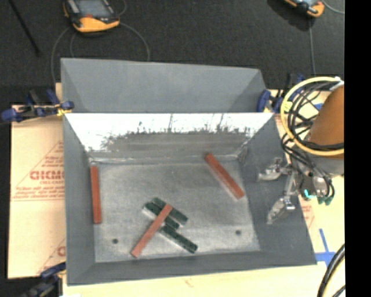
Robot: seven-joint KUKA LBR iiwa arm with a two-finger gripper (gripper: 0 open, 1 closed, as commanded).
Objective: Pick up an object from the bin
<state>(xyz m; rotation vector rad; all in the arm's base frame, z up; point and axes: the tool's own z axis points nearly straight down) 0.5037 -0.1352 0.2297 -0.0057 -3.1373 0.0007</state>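
Claw (273, 193) right of rightmost red bar (224, 176)

Bare floor (152, 181) between left red stick (95, 194), right red stick (224, 176); central heap (165, 225)

Floor (191, 35): dark, seen across the top. One orange-and-black device (91, 14) is laid on it at upper left; a second device (307, 6) is cut off at upper right.
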